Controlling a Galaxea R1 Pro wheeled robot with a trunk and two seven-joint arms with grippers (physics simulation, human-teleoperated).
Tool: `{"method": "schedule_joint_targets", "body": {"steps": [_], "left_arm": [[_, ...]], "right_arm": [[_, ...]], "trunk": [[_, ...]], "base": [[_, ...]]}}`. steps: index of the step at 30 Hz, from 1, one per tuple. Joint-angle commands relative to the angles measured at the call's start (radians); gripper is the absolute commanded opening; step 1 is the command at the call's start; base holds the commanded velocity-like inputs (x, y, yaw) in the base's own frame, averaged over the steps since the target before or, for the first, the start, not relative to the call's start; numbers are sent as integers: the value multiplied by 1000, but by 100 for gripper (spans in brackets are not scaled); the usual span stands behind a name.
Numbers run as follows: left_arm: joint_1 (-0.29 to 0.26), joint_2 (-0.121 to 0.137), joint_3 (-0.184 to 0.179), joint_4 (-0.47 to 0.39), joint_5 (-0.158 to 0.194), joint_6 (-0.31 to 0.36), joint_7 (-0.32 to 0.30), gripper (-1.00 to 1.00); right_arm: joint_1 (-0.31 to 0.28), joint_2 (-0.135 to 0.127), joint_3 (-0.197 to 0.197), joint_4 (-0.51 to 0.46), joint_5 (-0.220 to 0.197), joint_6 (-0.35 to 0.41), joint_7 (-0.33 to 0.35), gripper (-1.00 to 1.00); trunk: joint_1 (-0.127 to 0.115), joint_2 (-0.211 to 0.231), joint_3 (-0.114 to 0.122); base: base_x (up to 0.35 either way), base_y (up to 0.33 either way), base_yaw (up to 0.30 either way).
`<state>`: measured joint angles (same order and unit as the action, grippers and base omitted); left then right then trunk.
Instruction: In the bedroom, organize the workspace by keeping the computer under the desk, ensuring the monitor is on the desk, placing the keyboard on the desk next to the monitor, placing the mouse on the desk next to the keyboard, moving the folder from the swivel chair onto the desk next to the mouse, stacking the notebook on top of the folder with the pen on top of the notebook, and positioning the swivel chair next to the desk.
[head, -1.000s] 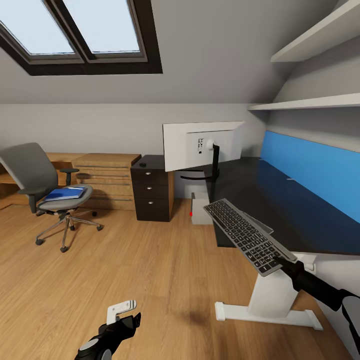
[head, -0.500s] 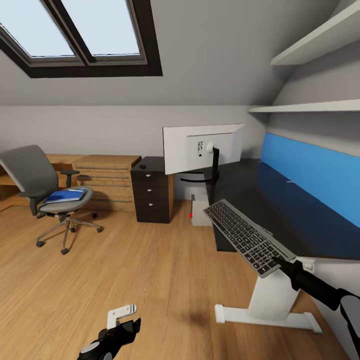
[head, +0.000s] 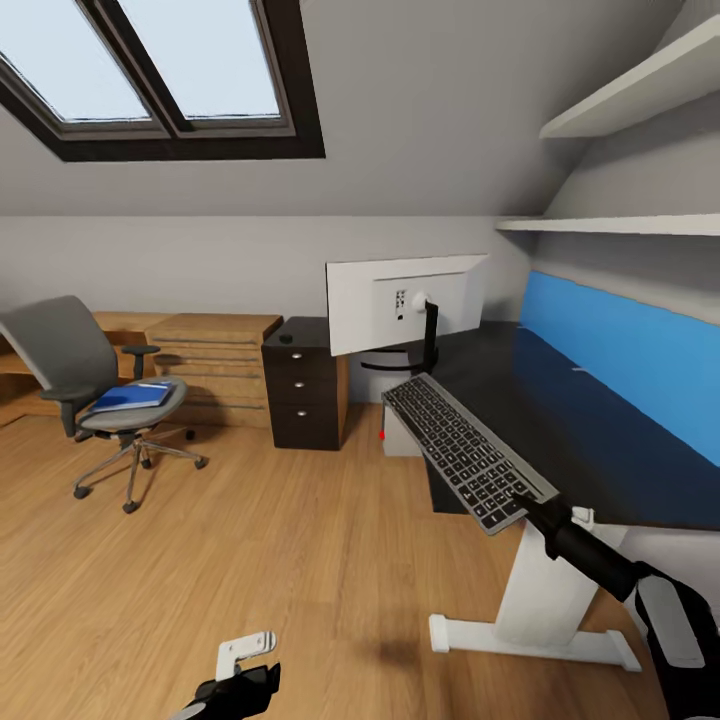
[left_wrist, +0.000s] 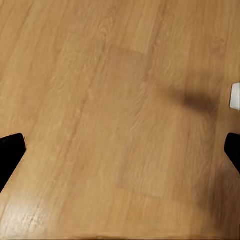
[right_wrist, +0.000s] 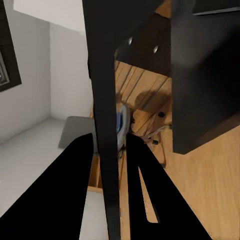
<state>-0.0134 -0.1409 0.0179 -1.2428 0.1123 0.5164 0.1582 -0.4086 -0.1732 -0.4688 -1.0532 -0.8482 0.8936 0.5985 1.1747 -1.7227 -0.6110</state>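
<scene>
My right gripper (head: 532, 508) is shut on the near end of the dark keyboard (head: 460, 448), holding it tilted in the air over the front edge of the black desk (head: 580, 430). In the right wrist view the keyboard (right_wrist: 102, 100) is an edge-on dark strip between my fingers (right_wrist: 75, 190). The monitor (head: 405, 300) stands on the desk with its white back facing me. The grey computer (head: 402, 432) sits on the floor under the desk. The blue folder (head: 130, 397) lies on the swivel chair (head: 75, 360), far left. A small dark mouse (head: 287, 338) rests on the drawer unit. My left gripper (head: 248, 662) hangs open over the floor. The notebook lies on the desk, its edge showing in the right wrist view; the pen is out of view.
A dark drawer unit (head: 305, 392) stands left of the desk, with low light-wood cabinets (head: 210, 355) beyond it. The desk's white leg and foot (head: 540, 610) are close to my right arm. Wall shelves (head: 620, 225) hang above the blue back panel (head: 630, 350). Wood floor (head: 300, 560) lies between chair and desk.
My right arm has carried the keyboard left and forward, so its far end now reaches near the monitor's base. The view has tilted slightly, and the left gripper sits lower in it.
</scene>
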Motion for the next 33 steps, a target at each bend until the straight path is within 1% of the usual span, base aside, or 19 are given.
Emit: {"method": "schedule_joint_targets", "body": {"steps": [1,3,5,6,7,9,11,12,14,15,16,18,20,21,22,23,25,28,33], "left_arm": [[0,0,1,6,8,4,6,100],[0,0,1,17,4,4,6,100],[0,6,3,41,-2,3,6,100],[0,9,3,47,-3,1,6,100],[0,19,2,77,-7,-20,6,100],[0,26,1,114,-8,-74,5,100],[0,31,2,149,-8,-109,5,100],[0,35,3,167,-8,-118,5,100],[0,46,4,184,-8,-128,5,100],[0,49,4,188,-8,-132,5,100],[0,54,4,194,-8,-141,5,100],[0,59,5,199,-8,-152,6,100],[0,68,11,217,-7,-179,6,100],[0,70,13,223,-7,-188,6,100],[0,74,18,245,-6,-224,6,100],[0,76,23,279,-6,-292,6,100],[0,77,25,302,-6,-355,7,100],[0,78,26,312,-5,-391,6,100],[0,77,23,317,-5,-406,7,100]], "right_arm": [[-1,7,-2,0,2,5,4,-100],[-1,24,-2,-1,2,4,4,-100],[-1,62,0,-2,3,-1,4,-100],[-1,72,3,-2,3,-3,4,-100],[-1,111,32,-2,3,-11,4,-100],[-1,155,112,-2,5,-60,0,-100],[-1,188,204,-2,6,-147,-5,-100],[-1,201,251,-3,9,-198,-13,-100],[-2,219,318,-4,12,-276,-37,-100],[-2,225,339,-5,12,-302,-50,-100],[-2,238,379,-10,14,-352,-81,-100],[-2,254,416,-15,16,-403,-120,-100],[-4,288,485,-21,23,-498,-229,-100],[-4,295,501,-22,24,-522,-260,-100],[-5,312,541,-22,24,-597,-347,-100],[-5,327,590,-15,23,-711,-422,-100],[-5,336,649,26,24,-828,-456,-100],[-4,338,715,67,24,-926,-473,-100],[-3,339,757,85,23,-966,-481,-100]], "trunk": [[-4,7,2],[-12,21,8],[-19,35,15],[-23,42,18],[-27,49,21],[-35,63,27],[-39,70,30],[-39,70,30],[-39,70,30],[-39,70,30],[-39,70,30],[-39,70,30],[-39,70,30],[-39,70,30],[-39,70,30],[-39,70,30],[-39,70,30],[-39,70,30],[-39,70,30]], "base": [[0,0,0],[0,0,0],[0,0,0],[0,0,0],[0,0,0],[0,0,0],[0,0,0],[0,0,0],[0,0,0],[0,0,0],[0,0,0],[0,0,0],[0,0,0],[0,0,0],[0,0,0],[0,0,0],[2,3,0],[59,80,0],[144,207,0]]}}
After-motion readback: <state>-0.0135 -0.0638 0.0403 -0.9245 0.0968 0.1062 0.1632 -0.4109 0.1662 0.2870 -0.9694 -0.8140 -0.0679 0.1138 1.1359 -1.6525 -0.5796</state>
